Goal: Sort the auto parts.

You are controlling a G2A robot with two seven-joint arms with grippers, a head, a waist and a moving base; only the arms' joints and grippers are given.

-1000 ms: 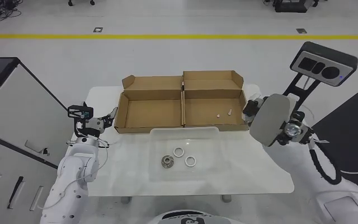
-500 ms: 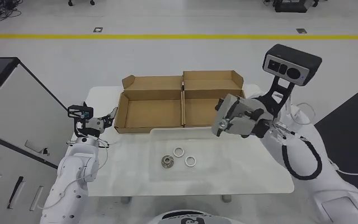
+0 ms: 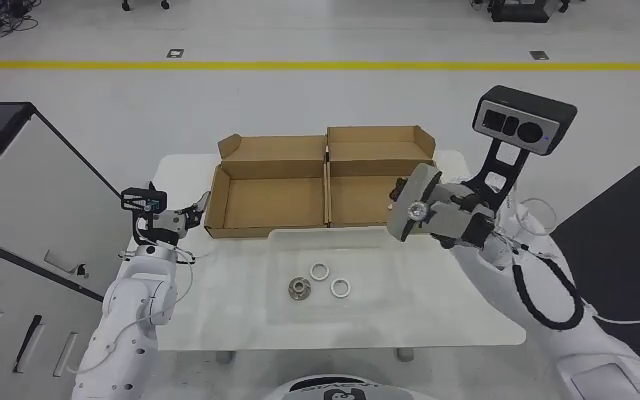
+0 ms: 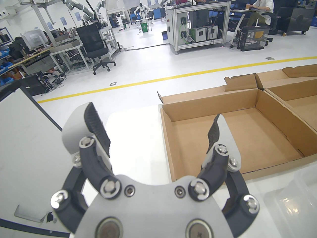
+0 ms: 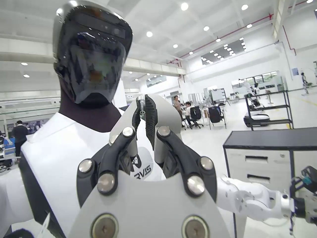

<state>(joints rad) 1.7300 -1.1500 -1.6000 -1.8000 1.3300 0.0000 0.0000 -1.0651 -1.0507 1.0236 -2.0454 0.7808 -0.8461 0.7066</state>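
My right gripper (image 3: 412,206) hangs above the front edge of the right cardboard box (image 3: 365,190), tilted up toward the robot's head. In the right wrist view its fingers (image 5: 149,115) are shut on a small metal bolt (image 5: 141,103) at the tips. Two white rings (image 3: 320,271) (image 3: 341,289) and a metal flanged part (image 3: 298,289) lie in the clear tray (image 3: 330,236). My left gripper (image 3: 190,214) (image 4: 154,113) stands open with nothing in it, just off the left side of the left cardboard box (image 3: 270,200) (image 4: 235,130).
The two open cardboard boxes sit side by side at the back of the white table (image 3: 470,320), with the clear tray directly in front of them. A grey cabinet (image 3: 40,190) stands left of the table.
The right arm swung in from the table's right edge to above the right box's front edge and its wrist turned. The left arm has not moved.
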